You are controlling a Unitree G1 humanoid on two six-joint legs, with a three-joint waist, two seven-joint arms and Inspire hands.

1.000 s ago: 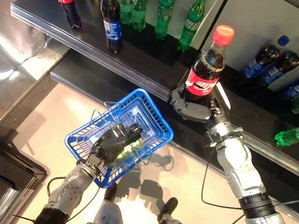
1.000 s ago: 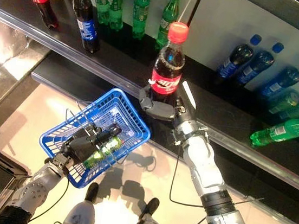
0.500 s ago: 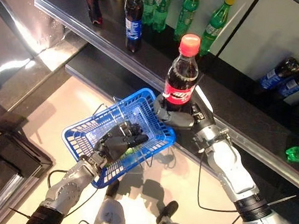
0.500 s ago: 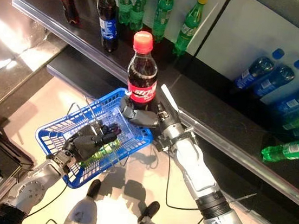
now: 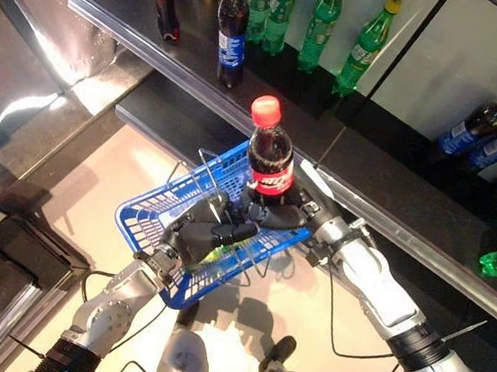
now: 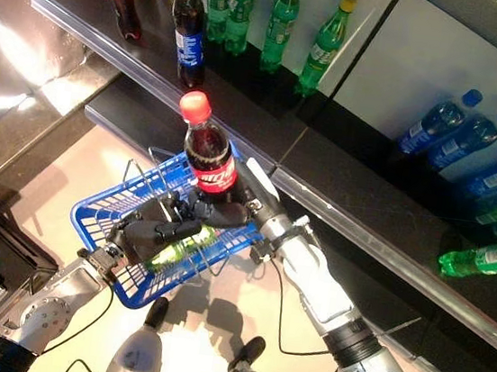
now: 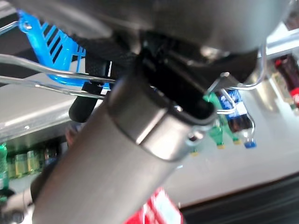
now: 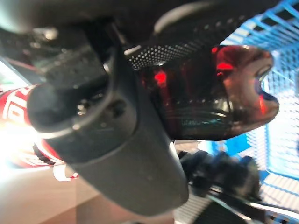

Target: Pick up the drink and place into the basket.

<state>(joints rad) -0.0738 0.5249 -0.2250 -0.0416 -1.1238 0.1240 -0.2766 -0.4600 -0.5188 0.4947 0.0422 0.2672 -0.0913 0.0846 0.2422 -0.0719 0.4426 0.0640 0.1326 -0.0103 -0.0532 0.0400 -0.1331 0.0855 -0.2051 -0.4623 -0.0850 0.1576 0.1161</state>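
Now, cola over the basket
Right hand [image 5: 274, 215] grips a glossy, red-capped cola bottle [image 5: 270, 159] above the blue mesh basket [image 5: 147, 222]; left hand [image 5: 203, 235] clasps its wire handles.

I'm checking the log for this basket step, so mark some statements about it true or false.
1. The right hand is curled round the cola bottle. True.
2. The cola bottle lies on its side. False: it is upright, red cap up.
3. The left hand holds the blue basket by its wire handles. True.
4. The basket is empty. False: something green lies inside it.
5. The cola bottle stands on the shelf. False: it is held over the basket's far edge.
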